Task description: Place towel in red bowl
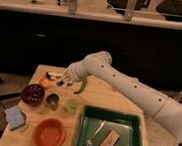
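Observation:
The towel (17,118) is a small grey-blue folded cloth lying at the front left corner of the wooden table (94,95). The red bowl (50,133) is a wide orange-red bowl, empty, at the front edge just right of the towel. My gripper (63,81) hovers high over the back left of the table, beside an orange (45,82). It is well behind both the towel and the red bowl. The white arm reaches in from the right.
A dark maroon bowl (33,93), a metal cup (52,101) and a green cup (71,105) stand between the gripper and the red bowl. A long green vegetable (81,88) lies by the gripper. A green tray (139,125) at the right holds a fork (95,134) and a brown block (107,140).

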`<state>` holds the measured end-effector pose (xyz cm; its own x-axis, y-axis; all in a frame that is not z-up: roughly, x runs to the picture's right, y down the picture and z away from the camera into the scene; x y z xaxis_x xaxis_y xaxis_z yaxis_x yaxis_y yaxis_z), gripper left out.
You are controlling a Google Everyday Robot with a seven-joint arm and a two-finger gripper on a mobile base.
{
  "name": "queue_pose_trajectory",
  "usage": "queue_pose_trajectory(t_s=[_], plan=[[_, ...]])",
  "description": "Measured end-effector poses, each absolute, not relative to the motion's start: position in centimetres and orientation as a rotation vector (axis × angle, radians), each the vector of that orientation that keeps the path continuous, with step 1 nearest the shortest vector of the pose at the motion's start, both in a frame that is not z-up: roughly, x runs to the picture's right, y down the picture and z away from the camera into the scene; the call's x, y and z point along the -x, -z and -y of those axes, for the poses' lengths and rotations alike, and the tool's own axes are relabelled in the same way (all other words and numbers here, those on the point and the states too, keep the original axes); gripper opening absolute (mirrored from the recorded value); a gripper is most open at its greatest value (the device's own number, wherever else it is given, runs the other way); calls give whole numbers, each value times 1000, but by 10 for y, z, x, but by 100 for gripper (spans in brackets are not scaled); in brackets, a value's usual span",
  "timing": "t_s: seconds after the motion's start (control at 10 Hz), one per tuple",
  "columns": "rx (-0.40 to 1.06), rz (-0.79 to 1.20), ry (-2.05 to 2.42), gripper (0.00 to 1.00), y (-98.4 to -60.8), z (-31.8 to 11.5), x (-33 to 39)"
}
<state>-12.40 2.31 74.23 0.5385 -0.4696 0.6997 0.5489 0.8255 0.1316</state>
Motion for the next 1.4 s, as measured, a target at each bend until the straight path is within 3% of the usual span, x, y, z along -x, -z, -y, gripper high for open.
queue_pose_trajectory(t_s=[0.4,0.7,1.4], plan=[[200,1026,754,0,-668,-62,124],[273,1183,859,0,-641,-76,128],[343,1195,916,0,-648,-87,139]])
